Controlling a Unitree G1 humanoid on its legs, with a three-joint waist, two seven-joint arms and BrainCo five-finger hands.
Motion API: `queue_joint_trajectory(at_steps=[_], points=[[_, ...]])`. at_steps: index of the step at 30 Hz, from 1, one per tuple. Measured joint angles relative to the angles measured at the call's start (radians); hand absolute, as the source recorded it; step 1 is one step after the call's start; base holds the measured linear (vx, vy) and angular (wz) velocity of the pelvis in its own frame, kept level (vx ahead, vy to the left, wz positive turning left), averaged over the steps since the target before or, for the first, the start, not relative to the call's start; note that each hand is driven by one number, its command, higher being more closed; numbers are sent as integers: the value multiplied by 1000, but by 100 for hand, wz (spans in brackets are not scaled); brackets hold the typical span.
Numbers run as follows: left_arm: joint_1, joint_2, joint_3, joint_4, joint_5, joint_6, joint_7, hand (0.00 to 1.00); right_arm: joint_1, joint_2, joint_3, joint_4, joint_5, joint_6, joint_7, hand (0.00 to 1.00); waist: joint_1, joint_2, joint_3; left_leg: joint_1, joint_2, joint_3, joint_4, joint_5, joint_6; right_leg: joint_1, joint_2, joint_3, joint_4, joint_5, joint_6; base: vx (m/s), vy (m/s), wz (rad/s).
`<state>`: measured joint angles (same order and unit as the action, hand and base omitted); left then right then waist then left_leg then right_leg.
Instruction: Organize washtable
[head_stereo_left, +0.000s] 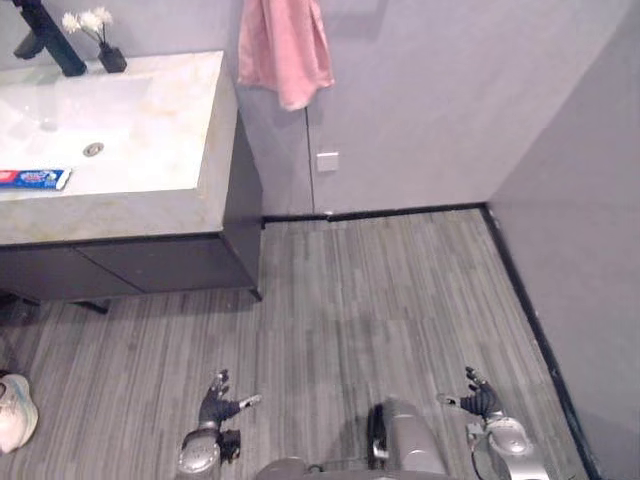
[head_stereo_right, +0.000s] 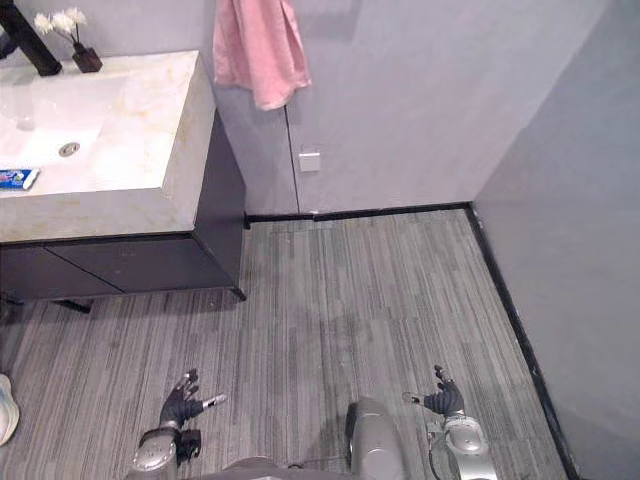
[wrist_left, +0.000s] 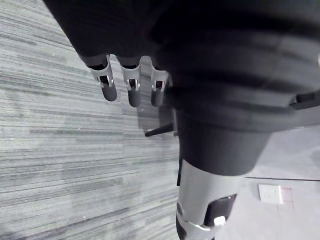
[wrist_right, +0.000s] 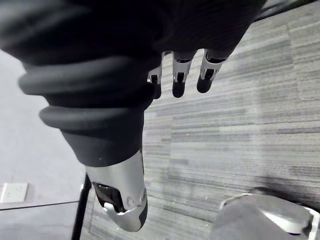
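Washtable (head_stereo_left: 150, 215) at upper left carries a toothpaste tube (head_stereo_left: 33, 179), black faucet (head_stereo_left: 50, 40) and flower vase (head_stereo_left: 110, 57), a pink towel (head_stereo_left: 284, 50) hanging beside it, while the left hand (head_stereo_left: 215, 405) and right hand (head_stereo_left: 480, 400) hover relaxed, empty, over striped floor (head_stereo_left: 380, 290).

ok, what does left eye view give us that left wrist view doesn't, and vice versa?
Left eye adds: the washtable with toothpaste, flower vase and faucet, the pink towel, and the right hand, open. Left wrist adds: the left hand from close up, fingers straight, holding nothing. Shared: striped grey floor, white wall plate, left hand.
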<state>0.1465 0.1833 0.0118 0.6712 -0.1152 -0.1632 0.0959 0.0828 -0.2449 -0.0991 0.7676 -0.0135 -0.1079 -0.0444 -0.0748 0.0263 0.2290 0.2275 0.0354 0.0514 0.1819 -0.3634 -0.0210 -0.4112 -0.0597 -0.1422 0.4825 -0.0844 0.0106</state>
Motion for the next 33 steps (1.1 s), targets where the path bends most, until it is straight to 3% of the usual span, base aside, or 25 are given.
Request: queue_joint_trajectory(at_steps=[1,2,3,4,5,6,8,11,12,14,15,16,17,19,20,21,22,23,25,26,29,30,31,32,33], points=[[-4,-16,0,4,1,1,-1,0,2,-10,-1,1,5,2,0,0,-3,24,1,-2,31,-14,44,-2,-21,4,3,-28,45,-31,-33,527,-196,40],[-5,-17,-2,3,2,1,-3,0,-4,-9,-1,-1,5,2,1,0,-2,25,0,-23,38,-18,89,9,-41,13,6,-31,43,-49,-44,515,-204,23],[-13,-19,-2,3,2,1,-4,0,-17,-7,1,-5,6,0,2,0,0,27,1,-85,52,-21,228,53,-87,46,12,-45,16,-71,-51,613,-272,28],[-14,-25,-2,3,2,1,-4,0,-17,-7,4,-9,6,-3,1,0,-3,35,7,-165,70,-17,432,146,-93,124,32,-57,-50,-78,-58,518,-231,27],[-9,-27,-2,3,2,1,-5,0,-15,-8,14,-8,9,-3,0,0,3,35,12,-204,88,-11,537,215,-88,179,44,-60,-91,-80,-61,646,-259,15],[4,-28,-1,3,1,1,-8,0,-7,-7,36,-8,16,-4,0,0,12,31,18,-254,137,19,715,227,-61,287,67,-60,-161,-83,-71,423,-144,-7],[12,-30,-2,4,1,1,-8,0,-9,5,39,-8,37,-10,-3,0,34,14,27,-333,173,81,849,173,-24,416,78,-46,-251,-86,-76,519,-156,-17],[5,-37,-1,1,0,2,-7,0,-28,5,22,-6,54,-20,-15,0,58,1,38,-497,131,98,693,101,-8,518,66,-8,-348,-86,-75,419,-25,-36],[-2,-45,-1,1,0,2,-6,0,-36,10,9,-5,55,-19,-19,0,70,2,43,-532,89,80,532,105,-13,546,47,10,-370,-88,-71,380,88,-51],[-1,-58,-2,1,0,2,-6,0,-35,14,-11,-5,56,-21,-20,0,78,0,45,-549,38,55,245,168,-58,596,24,24,-407,-111,-34,399,131,-44],[0,-64,-3,1,0,2,-5,0,-26,8,-11,-4,57,-21,-21,0,82,19,41,-551,35,37,123,236,-52,618,32,36,-421,-130,-9,434,225,-48],[6,-57,0,4,0,3,-1,0,-19,21,-9,11,57,-16,-22,0,90,14,33,-549,20,29,157,340,7,647,15,63,-404,-179,15,543,254,-41],[5,-53,2,1,0,3,0,0,-17,30,-6,9,56,-16,-21,0,91,-3,23,-552,3,37,170,312,14,638,-5,65,-381,-193,16,474,206,-21],[-11,-64,-1,3,0,2,2,0,-9,34,-7,19,51,-15,-21,0,87,-13,16,-556,-19,49,203,264,48,561,-39,75,-205,-207,30,501,186,-4],[-8,-61,0,4,0,2,2,0,-14,41,-7,34,51,-12,-20,0,88,-24,20,-518,-29,65,198,235,58,495,-61,92,-21,-193,63,592,247,-16],[-1,-56,-15,6,0,6,-6,0,-13,54,-6,37,49,-11,-20,0,85,-39,22,-453,-50,68,185,205,73,430,-97,103,192,-147,163,486,195,-12],[1,-58,-21,6,0,7,-5,0,-9,60,-4,41,48,-10,-19,0,84,-45,23,-416,-57,71,179,192,79,403,-109,108,285,-146,176,502,148,11],[4,-64,-28,5,0,8,-5,0,-4,67,1,43,42,-5,-18,0,79,-45,23,-349,-60,70,172,168,87,364,-122,100,417,-160,155,405,93,14],[3,-62,-30,6,-1,7,-3,0,-12,70,37,43,40,-3,-18,0,63,-44,23,-241,-58,55,117,157,94,296,-132,37,454,-192,100,456,68,19],[-4,-58,-28,6,-2,7,0,0,-28,71,43,42,40,-4,-18,0,59,-39,25,-195,-47,47,76,157,94,256,-124,-4,384,-210,78,429,16,15],[-17,-56,-17,6,-16,7,10,0,-37,69,41,43,40,-5,-18,0,57,-27,29,-139,-12,35,48,149,78,194,-73,-23,126,-213,77,441,-94,23],[-20,-52,-17,6,-24,7,18,0,-32,70,40,43,41,-4,-19,0,53,-25,30,-117,2,25,41,136,55,187,-46,-15,1,-174,70,381,-151,45],[-14,-36,-18,7,-27,6,20,0,-17,73,39,42,40,-4,-19,0,51,-46,18,-100,-5,19,46,111,16,188,-32,17,-155,-35,49,385,-165,60],[-14,-36,-17,15,-28,7,19,0,-3,68,36,45,41,-4,-20,0,42,-48,18,-88,-5,-1,52,88,-10,194,-31,27,-142,43,17,397,-194,54],[-16,-49,-17,27,-28,7,20,0,-3,60,26,59,41,0,-20,0,39,-21,8,-81,24,-20,73,83,-20,197,-19,2,-115,29,5,467,-289,41]])
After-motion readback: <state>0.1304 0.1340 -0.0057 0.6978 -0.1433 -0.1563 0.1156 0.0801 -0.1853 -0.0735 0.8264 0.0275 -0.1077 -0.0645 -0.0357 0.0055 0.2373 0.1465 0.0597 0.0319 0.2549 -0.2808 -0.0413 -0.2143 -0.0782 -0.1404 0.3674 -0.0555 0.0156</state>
